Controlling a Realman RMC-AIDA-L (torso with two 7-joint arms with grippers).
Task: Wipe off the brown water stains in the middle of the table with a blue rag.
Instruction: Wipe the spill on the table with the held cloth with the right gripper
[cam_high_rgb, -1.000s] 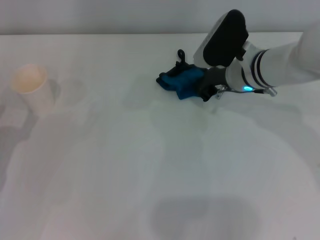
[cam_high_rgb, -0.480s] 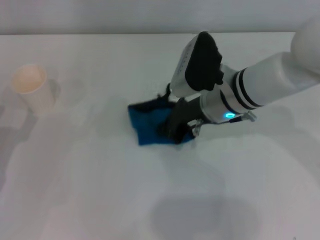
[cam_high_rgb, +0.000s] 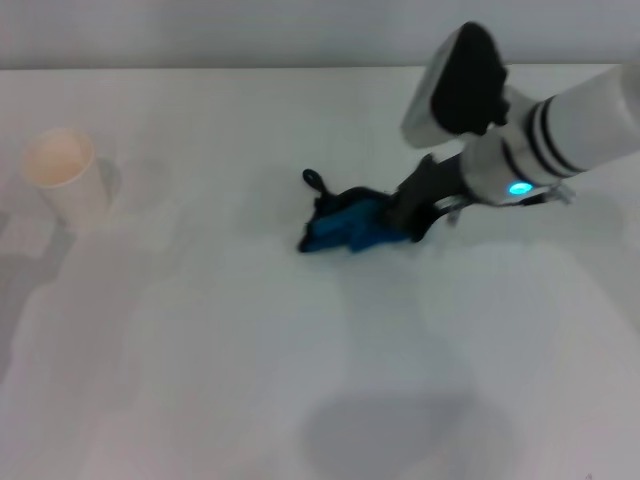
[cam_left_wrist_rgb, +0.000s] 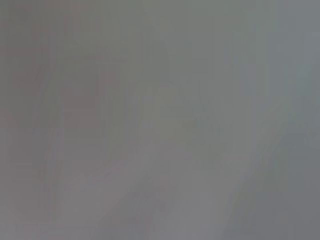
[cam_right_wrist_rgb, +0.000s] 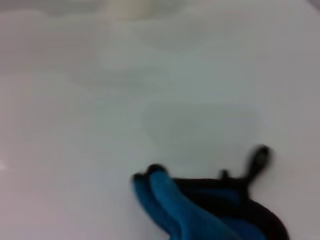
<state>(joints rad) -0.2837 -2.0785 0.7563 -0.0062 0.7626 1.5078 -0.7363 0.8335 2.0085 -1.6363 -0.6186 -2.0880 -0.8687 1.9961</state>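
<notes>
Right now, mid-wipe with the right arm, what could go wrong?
1. The blue rag is bunched up under the right end effector, so it may skim the table and smear rather than absorb.
2. No brown stain is clearly visible; strokes could miss any residue.
3. The paper cup stands at the robot's left; a long sweep that way might tip it.
</notes>
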